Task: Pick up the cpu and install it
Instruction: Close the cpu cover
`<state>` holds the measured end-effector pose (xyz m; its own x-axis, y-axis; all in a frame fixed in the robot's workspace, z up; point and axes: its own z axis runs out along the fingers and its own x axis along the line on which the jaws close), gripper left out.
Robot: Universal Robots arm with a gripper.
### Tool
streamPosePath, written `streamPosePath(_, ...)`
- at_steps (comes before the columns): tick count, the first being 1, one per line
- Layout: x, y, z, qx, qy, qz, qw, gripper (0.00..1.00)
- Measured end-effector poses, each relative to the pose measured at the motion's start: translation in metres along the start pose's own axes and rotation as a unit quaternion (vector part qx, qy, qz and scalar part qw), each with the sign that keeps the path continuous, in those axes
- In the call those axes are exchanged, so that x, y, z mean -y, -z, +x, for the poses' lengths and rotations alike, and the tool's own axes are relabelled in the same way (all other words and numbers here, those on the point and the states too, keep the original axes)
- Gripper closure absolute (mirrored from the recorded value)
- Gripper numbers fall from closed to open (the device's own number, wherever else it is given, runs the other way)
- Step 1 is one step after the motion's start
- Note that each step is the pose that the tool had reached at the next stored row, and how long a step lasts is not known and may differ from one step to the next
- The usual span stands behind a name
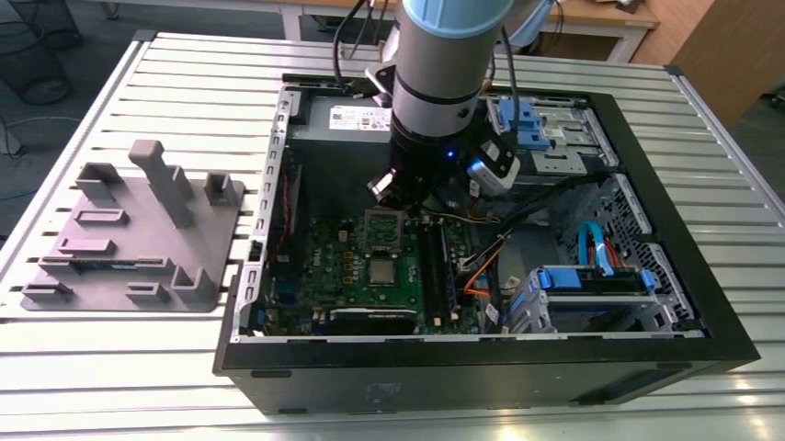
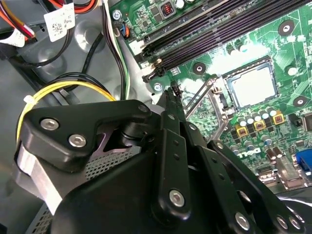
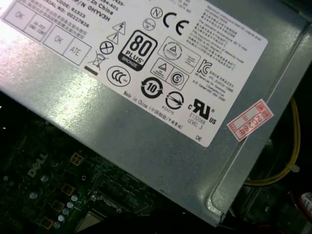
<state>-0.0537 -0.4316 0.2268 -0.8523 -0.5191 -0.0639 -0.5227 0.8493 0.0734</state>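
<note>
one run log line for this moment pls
stage: cpu seated in socket | gripper: above motherboard beside socket, holding nothing seen | load frame: open | scene: open pc case

Reaches almost straight down from the top edge of the exterior view with the arm [image 1: 436, 83], pale blue at the upper joint, silver-grey below. Narrows into a black wrist [image 1: 424, 156] carrying a small blue light and a white camera module [image 1: 494, 171] on the exterior view's right. Ends in the gripper [image 1: 409, 197], pointed downward (tip dark against dark there). Shows, in the second wrist view, the gripper [image 2: 171, 93] as black bolted linkage bars tapering to a narrow tip.
</note>
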Motion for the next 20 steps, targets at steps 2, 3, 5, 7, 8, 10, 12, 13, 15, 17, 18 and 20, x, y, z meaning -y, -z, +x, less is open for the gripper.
streamPosePath(2, 0.0, 0.0, 0.0001, -0.0001, 0.0, 0.0, 1.0, 0.89)
streamPosePath(3, 0.0, 0.0, 0.0001, -0.0001, 0.0, 0.0, 1.0, 0.89)
streamPosePath(5, 0.0, 0.0001, 0.0001, 0.0, 0.0, 0.0, 1.0, 0.89)
streamPosePath(7, 0.0, 0.001, 0.0001, -0.0003, 0.001, 0.0, 1.0, 0.89)
streamPosePath(8, -0.0001, 0.0017, 0.0, -0.0003, 0.002, -0.0001, 1.0, 0.89)
streamPosePath(10, -0.0002, 0.0028, -0.0001, -0.0003, 0.004, -0.0002, 0.99999, 0.89)
streamPosePath(12, -0.0003, 0.003, -0.0001, -0.0004, 0.007, -0.0005, 0.99998, 0.89)
streamPosePath(13, -0.0003, 0.0032, -0.0001, -0.0006, 0.009, -0.0006, 0.99996, 0.89)
streamPosePath(15, -0.0003, 0.0033, -0.0001, -0.001, 0.014, -0.0009, 0.9999, 0.89)
streamPosePath(17, -0.0003, 0.0034, -0.0001, -0.0016, 0.021, -0.0014, 0.99978, 0.89)
streamPosePath(18, -0.0003, 0.0036, -0.0001, -0.0019, 0.025, -0.0015, 0.9997, 0.89)
streamPosePath(20, -0.0003, 0.0038, -0.0002, -0.0024, 0.032, -0.002, 0.99949, 0.89)
